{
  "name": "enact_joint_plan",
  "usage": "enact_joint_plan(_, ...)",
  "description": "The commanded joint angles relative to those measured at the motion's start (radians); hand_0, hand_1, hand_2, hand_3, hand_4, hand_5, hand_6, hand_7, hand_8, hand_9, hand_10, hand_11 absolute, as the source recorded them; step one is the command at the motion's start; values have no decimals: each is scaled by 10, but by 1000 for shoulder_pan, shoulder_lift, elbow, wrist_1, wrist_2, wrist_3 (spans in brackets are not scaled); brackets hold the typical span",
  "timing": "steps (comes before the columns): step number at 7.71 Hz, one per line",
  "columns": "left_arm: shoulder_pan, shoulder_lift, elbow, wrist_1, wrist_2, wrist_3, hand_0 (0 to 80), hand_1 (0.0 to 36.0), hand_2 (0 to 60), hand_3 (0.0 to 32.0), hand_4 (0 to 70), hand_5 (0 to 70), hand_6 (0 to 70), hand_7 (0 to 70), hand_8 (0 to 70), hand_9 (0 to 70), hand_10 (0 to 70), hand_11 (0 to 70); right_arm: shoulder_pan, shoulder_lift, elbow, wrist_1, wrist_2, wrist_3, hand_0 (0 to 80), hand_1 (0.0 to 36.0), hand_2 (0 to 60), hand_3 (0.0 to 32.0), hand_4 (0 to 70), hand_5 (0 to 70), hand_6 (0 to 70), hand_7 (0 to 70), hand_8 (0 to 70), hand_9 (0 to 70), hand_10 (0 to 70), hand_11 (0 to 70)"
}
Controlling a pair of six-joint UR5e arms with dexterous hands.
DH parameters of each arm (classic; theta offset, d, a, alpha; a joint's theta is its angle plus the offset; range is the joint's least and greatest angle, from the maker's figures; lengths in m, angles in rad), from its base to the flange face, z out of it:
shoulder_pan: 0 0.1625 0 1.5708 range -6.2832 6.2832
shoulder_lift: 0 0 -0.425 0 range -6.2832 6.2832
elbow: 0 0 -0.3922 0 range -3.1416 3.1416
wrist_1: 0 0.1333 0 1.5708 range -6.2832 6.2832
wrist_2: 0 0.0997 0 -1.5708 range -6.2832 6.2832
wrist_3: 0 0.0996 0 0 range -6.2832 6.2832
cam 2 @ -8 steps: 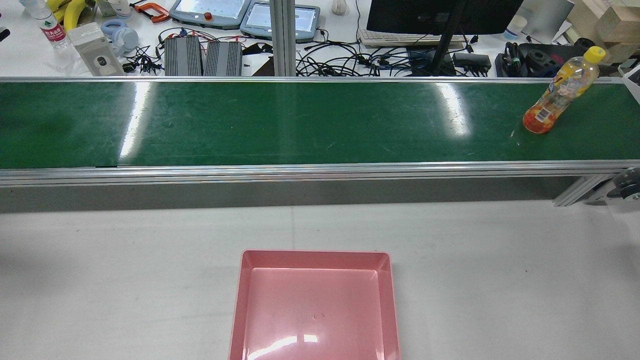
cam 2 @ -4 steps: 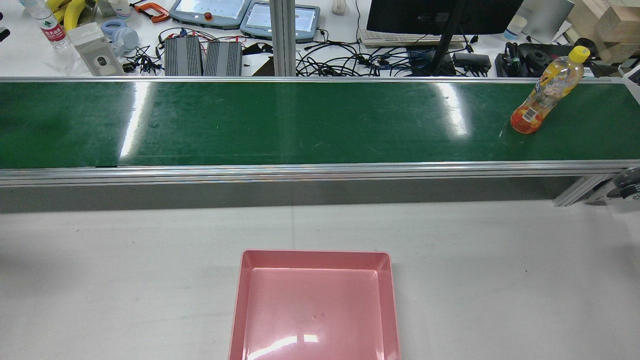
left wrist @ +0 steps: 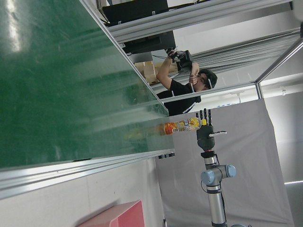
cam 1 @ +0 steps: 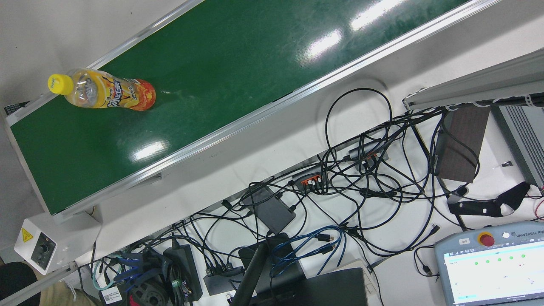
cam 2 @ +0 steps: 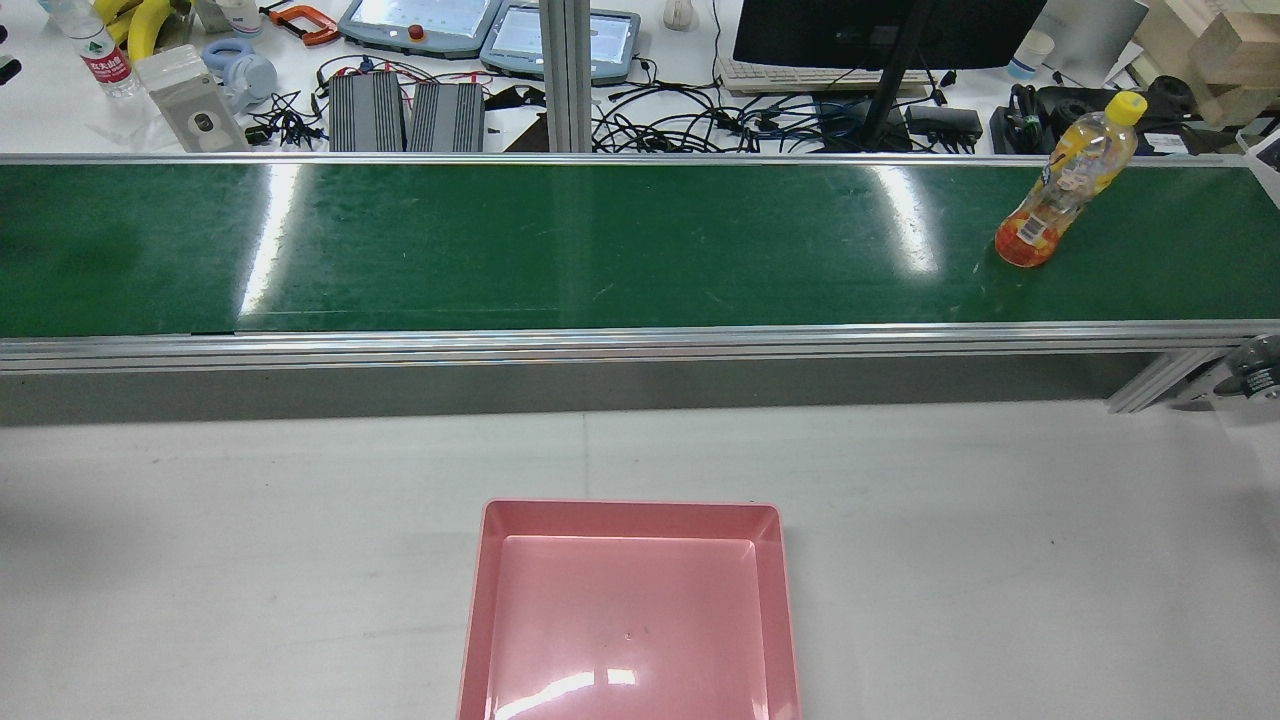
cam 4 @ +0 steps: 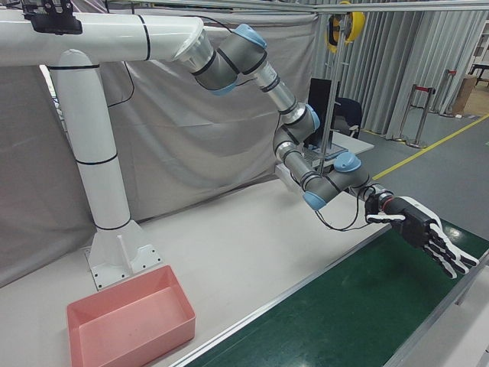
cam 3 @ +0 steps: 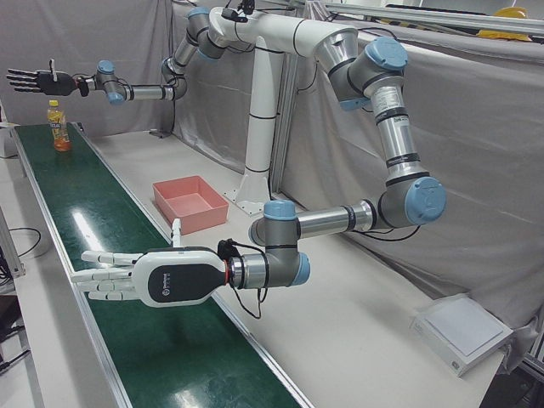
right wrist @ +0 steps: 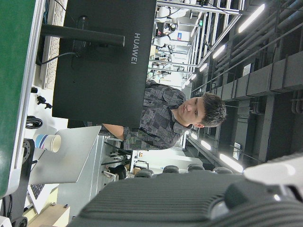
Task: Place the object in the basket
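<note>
An orange drink bottle [cam 2: 1060, 195] with a yellow cap stands upright on the green conveyor belt [cam 2: 600, 250] near its right end; it also shows in the front view [cam 1: 106, 94]. A pink basket [cam 2: 630, 512] sits empty on the white table in front of the belt. My right hand [cam 3: 34, 81] is open, fingers spread, in the air beyond the bottle [cam 3: 59, 127]; it also shows in the left-front view. My left hand [cam 3: 127, 276] is open and flat over the belt, far from the bottle. The left hand view shows the distant bottle [left wrist: 182, 126].
Beyond the belt is a desk with cables [cam 2: 760, 115], a monitor [cam 2: 880, 30], teach pendants [cam 2: 420, 25] and power supplies. The arms' white pedestal [cam 3: 252, 153] stands behind the basket [cam 3: 191, 212]. An operator [left wrist: 182, 90] stands at the belt's far end.
The bottle has travelled leftward along the belt in the rear view, staying upright. The basket has not moved.
</note>
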Motion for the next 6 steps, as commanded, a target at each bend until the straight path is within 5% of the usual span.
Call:
enact_joint_plan(1, 10, 0, 7, 9, 0, 6, 520, 59, 0, 0, 160, 75, 0, 0, 27, 61, 57, 95, 0, 0, 0, 0, 0, 0, 0, 0, 0, 0, 0, 0, 0, 0, 0, 0, 0, 0)
enact_joint_plan(6, 13, 0, 9, 30, 2, 16, 526, 65, 0, 0, 161, 81, 0, 0, 36, 74, 55, 93, 0, 0, 1, 0, 0, 0, 0, 0, 0, 0, 0, 0, 0, 0, 0, 0, 0, 0)
